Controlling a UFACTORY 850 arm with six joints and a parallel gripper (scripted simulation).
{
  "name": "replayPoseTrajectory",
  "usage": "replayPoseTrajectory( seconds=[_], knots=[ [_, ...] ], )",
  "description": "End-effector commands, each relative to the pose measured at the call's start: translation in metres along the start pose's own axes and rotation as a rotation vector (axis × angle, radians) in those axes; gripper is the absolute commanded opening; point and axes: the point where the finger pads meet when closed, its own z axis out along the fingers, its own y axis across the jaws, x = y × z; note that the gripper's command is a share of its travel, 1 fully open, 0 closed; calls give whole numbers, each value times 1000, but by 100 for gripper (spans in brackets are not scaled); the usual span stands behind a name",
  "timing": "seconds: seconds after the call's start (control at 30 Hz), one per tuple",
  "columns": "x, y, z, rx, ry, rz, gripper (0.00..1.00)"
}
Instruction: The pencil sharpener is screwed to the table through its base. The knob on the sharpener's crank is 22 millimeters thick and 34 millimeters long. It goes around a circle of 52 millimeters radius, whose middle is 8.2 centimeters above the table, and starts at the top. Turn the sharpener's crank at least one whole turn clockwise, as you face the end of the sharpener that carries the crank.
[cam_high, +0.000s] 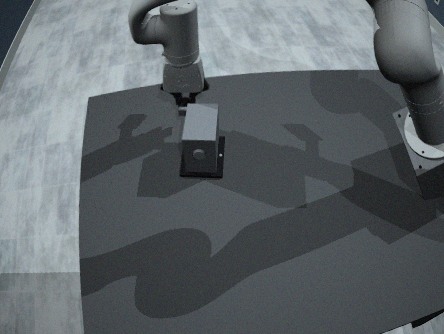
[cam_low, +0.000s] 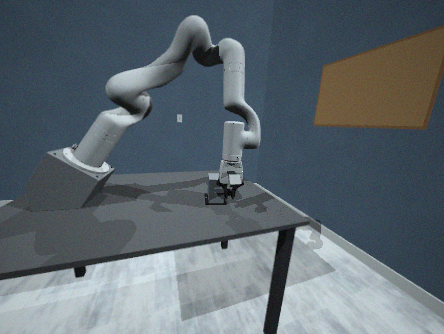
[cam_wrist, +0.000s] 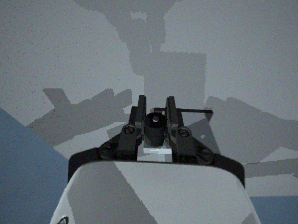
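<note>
Crank knob (cam_wrist: 155, 125) sits between end effector (cam_wrist: 155, 111) fingers, clamped; sharpener body (cam_high: 200, 129) just beside.

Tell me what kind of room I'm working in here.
Probably a bare lab or test room: a dark table carrying the arm's wedge pedestal and the pencil sharpener, blue walls with an orange board, pale plank floor.

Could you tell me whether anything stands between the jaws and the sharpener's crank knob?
Nothing visible does. The black gripper is already shut on the dark cylindrical crank knob, at the far end of the grey box-shaped pencil sharpener on the dark grey table.
</note>
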Motion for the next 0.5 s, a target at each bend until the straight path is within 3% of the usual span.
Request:
replayPoseTrajectory(
  seconds=[0.0, 0.47],
  knots=[
    [0, -1, 1, 2, 1, 0, 0],
    [0, 2, 17, 2, 1, 0, 0]
  ],
)
